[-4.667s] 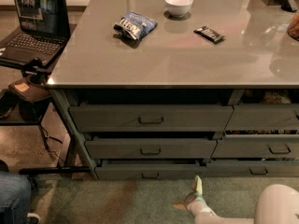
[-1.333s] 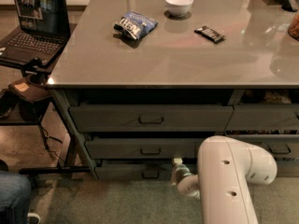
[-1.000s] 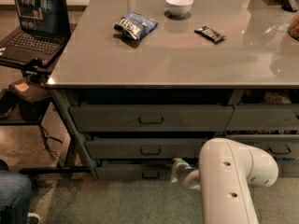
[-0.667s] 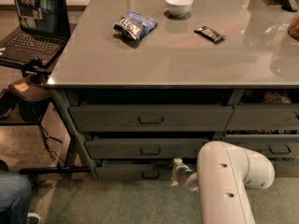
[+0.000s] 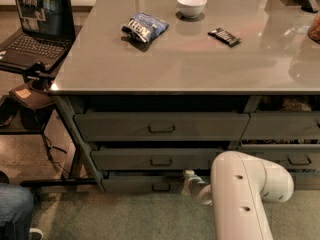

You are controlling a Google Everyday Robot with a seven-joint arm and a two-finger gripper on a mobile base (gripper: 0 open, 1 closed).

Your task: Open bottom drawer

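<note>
Low under the grey worktop (image 5: 200, 66), at the foot of the wide stack, sits the bottom drawer (image 5: 130, 184), its thin dark front just below the two taller fronts of the middle drawer (image 5: 125, 159) and top drawer (image 5: 115, 126). Its small centre handle (image 5: 161, 187) shows free. The gripper (image 5: 189, 181) is just beside that handle, at the drawer front's edge nearer the neighbouring stack, largely hidden behind the white arm (image 5: 242, 194); whether the jaws are spread or pressed together cannot be told. On the worktop lie a white bowl (image 5: 191, 5), a blue snack bag (image 5: 144, 27) and a dark wrapped bar (image 5: 224, 36), well apart. A laptop (image 5: 35, 31) stands open on a side stand.
</note>
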